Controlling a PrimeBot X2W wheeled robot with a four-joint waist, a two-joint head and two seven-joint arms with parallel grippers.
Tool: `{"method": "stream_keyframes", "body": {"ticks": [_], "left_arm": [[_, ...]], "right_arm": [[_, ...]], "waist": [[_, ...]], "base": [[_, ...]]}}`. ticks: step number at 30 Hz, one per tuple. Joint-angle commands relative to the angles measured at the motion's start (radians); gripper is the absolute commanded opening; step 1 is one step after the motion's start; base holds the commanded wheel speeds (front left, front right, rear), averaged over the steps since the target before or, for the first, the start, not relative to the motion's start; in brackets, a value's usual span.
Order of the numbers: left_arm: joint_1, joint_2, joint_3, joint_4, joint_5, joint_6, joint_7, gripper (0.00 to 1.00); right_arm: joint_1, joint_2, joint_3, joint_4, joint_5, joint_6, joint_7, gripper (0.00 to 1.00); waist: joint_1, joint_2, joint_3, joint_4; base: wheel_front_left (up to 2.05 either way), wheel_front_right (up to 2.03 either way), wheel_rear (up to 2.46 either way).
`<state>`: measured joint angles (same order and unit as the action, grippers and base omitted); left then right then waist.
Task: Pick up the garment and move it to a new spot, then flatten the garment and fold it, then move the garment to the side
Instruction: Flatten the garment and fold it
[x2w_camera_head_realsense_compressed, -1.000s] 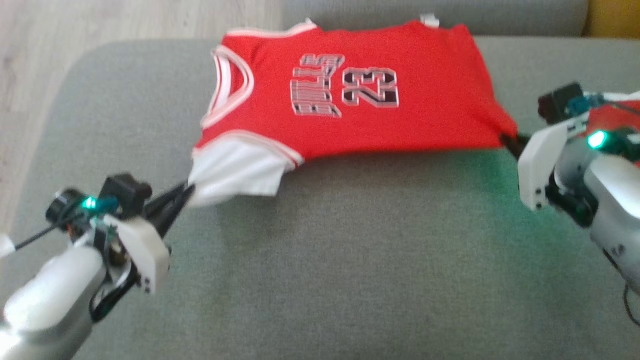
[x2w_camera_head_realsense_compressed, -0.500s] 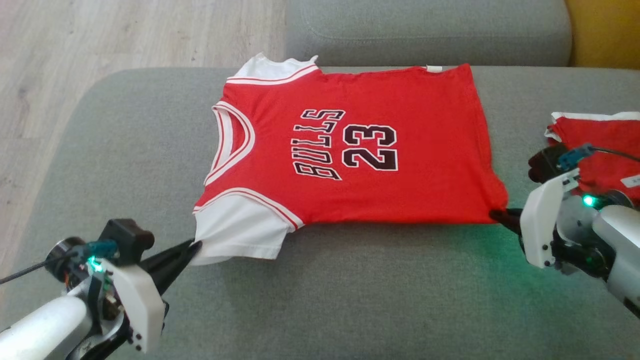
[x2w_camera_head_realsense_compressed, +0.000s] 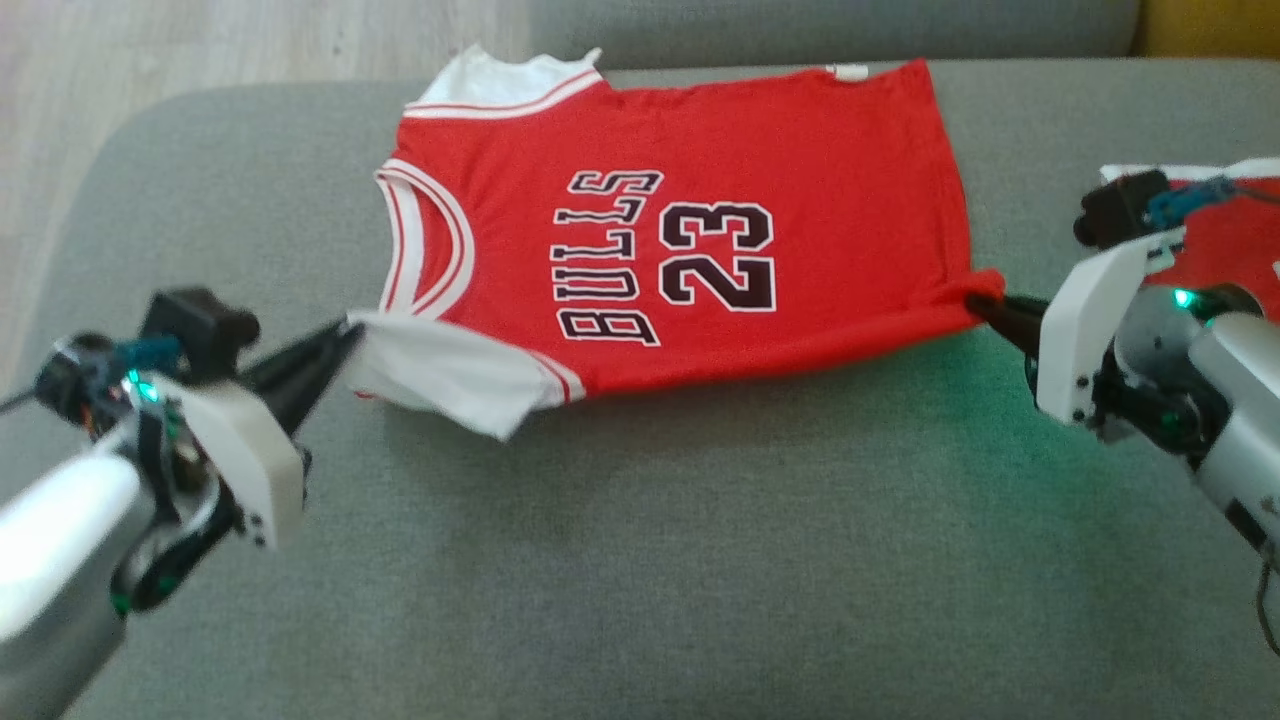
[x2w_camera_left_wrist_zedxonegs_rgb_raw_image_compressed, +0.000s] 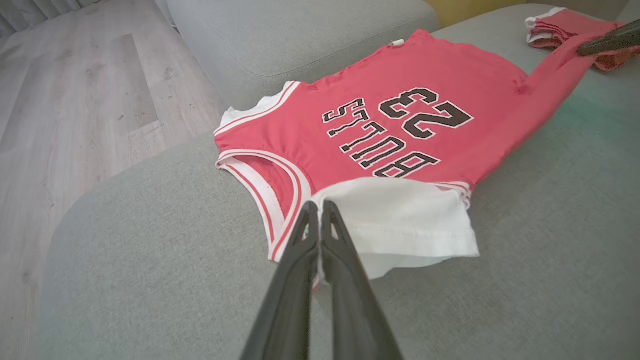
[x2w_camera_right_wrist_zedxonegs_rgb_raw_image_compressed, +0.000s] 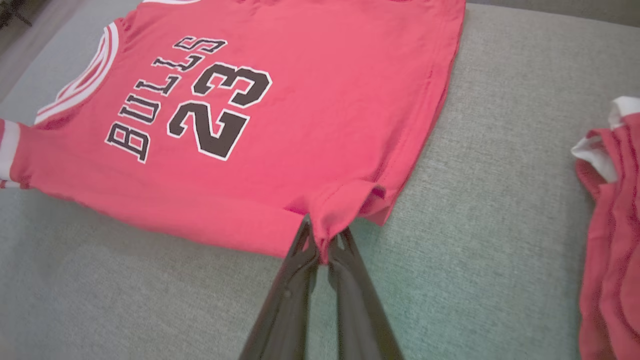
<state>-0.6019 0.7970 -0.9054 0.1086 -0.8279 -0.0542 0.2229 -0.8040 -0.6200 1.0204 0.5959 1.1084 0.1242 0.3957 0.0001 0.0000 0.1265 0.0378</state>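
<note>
As I looked down across the grey sofa cushion (x2w_camera_head_realsense_compressed: 640, 560), my left gripper (x2w_camera_head_realsense_compressed: 348, 332) was clamped tight on the white sleeve (x2w_camera_head_realsense_compressed: 440, 370), and my right gripper (x2w_camera_head_realsense_compressed: 978, 300) was pinched closed on the near hem corner of the garment (x2w_camera_head_realsense_compressed: 840, 200). The garment lay print-up on the cushion, its near edge slack between both grips. Farther right sat a second red shirt (x2w_camera_head_realsense_compressed: 1235, 230), apart from it.
</note>
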Motion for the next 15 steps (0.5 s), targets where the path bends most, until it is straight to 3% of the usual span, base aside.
{"method": "stream_keyframes", "body": {"ticks": [1, 15], "left_arm": [[-0.093, 0.025, 0.067, 0.019, -0.003, -0.008, -0.002, 0.00], [-0.287, -0.086, 0.051, 0.298, 0.025, -0.056, -0.002, 0.00]], "right_arm": [[-0.034, 0.004, -0.030, 0.007, 0.014, 0.007, -0.013, 0.00], [-0.132, 0.111, -0.063, 0.148, -0.014, 0.007, -0.042, 0.00]], "waist": [[-0.0001, 0.0000, 0.024, -0.010], [-0.0001, 0.0000, 0.108, -0.045]], "base": [[0.00, 0.00, 0.00], [0.00, 0.00, 0.00]]}}
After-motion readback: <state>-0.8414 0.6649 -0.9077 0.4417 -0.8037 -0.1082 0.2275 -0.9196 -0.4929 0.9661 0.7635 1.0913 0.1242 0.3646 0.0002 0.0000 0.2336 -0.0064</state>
